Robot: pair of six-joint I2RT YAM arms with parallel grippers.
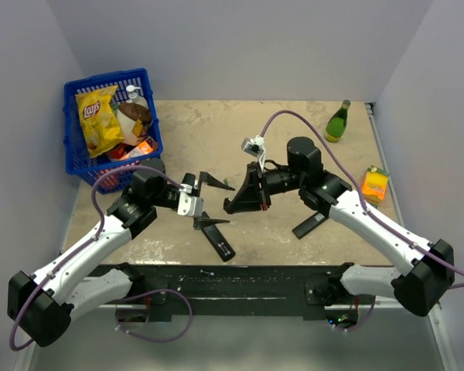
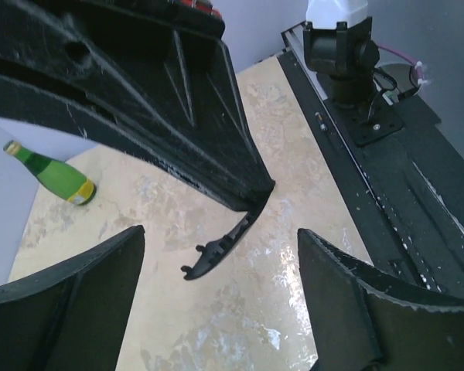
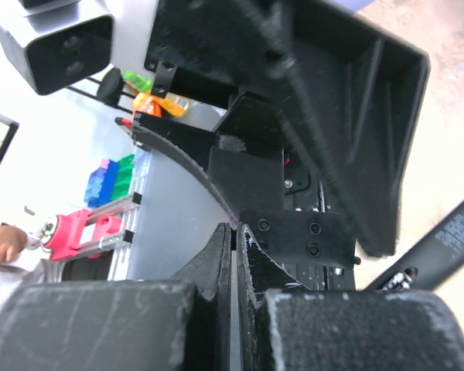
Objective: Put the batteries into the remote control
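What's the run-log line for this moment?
left gripper: open, facing small black cover | right gripper: shut, tip by cover | remote control: on table, untouched | batteries: a green one on table, between grippers

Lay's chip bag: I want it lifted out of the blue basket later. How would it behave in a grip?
The Lay's chip bag looks puffed and crinkled, so probably light and floppy. Its glossy film may slip. It leans against other groceries in the blue basket, so lifting might disturb them.
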